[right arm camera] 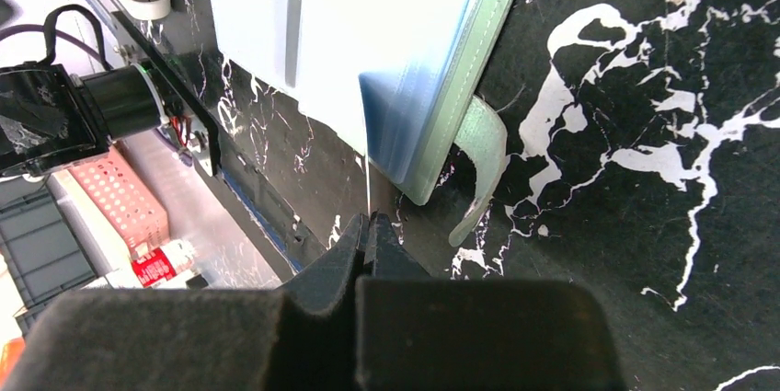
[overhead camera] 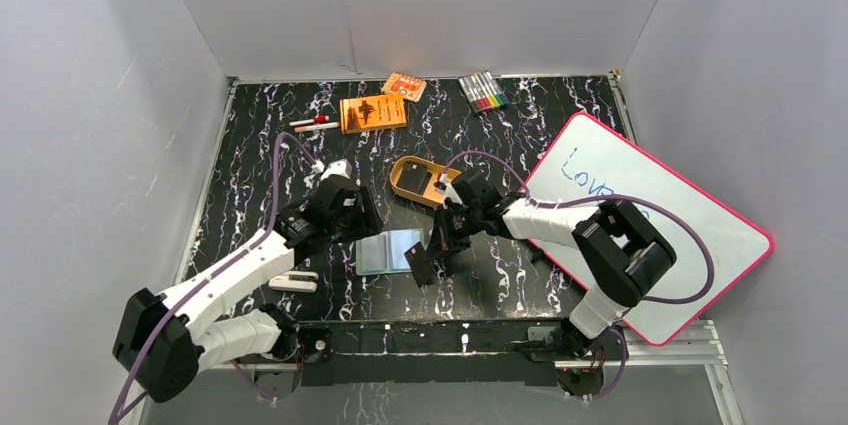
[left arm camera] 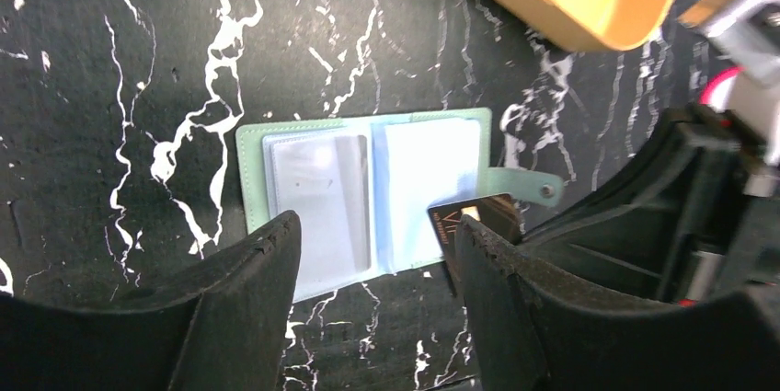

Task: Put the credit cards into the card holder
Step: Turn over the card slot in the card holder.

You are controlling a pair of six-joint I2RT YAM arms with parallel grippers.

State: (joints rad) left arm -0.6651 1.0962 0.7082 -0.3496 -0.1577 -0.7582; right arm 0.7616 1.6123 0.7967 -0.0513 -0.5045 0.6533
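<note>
Top view, surroundings: golden oval tin [overhead camera: 420, 180] is lying mid-table, just behind the open card holder [overhead camera: 388, 251]. Whiteboard [overhead camera: 655, 235] is overhanging the table's right edge. Orange booklet [overhead camera: 372, 113] and markers [overhead camera: 483, 91] are sitting along the far edge.
Top view, writing: blue handwriting on the whiteboard is reading "LOVE"; the rest is hidden.
Left wrist view: left gripper [left arm camera: 375, 228] is hovering released over the card holder, gripping nothing.
Left wrist view, card: credit card [left arm camera: 457, 222] is touching the holder beside the snap tab [left arm camera: 529, 187]; print unreadable.
Right wrist view: right gripper [right arm camera: 371, 225] is clenching the credit card, seen edge-on.
</note>
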